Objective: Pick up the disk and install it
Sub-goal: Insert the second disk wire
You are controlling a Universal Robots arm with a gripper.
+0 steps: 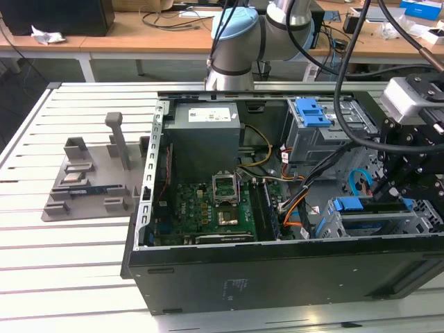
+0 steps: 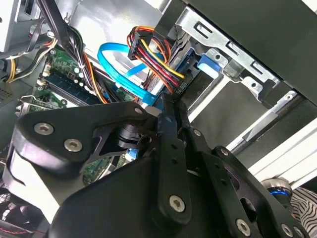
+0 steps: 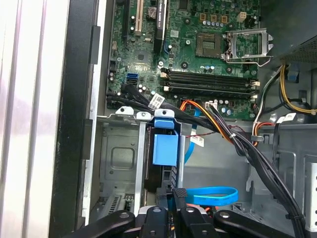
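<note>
Exterior view: gripper point(image 1: 386, 189) at four o'clock of the case point(image 1: 277, 277), low over the cage point(image 1: 378, 222); disk point(image 1: 368, 206) seated there, blue carrier showing.

Second wrist view: fingers point(image 2: 166, 119) nearly closed, most likely on something thin; carrier point(image 2: 207, 64) in the bay.

First wrist view: disk point(image 3: 163, 148) slotted in the cage point(image 3: 119, 158), six o'clock of the motherboard point(image 3: 198, 49).

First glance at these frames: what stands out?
The open computer case with its green motherboard dominates the exterior view. At that view's right, the black gripper sits low over the drive cage, where the disk with its blue carrier is in the bay. A bright blue cable loops nearby.
</note>
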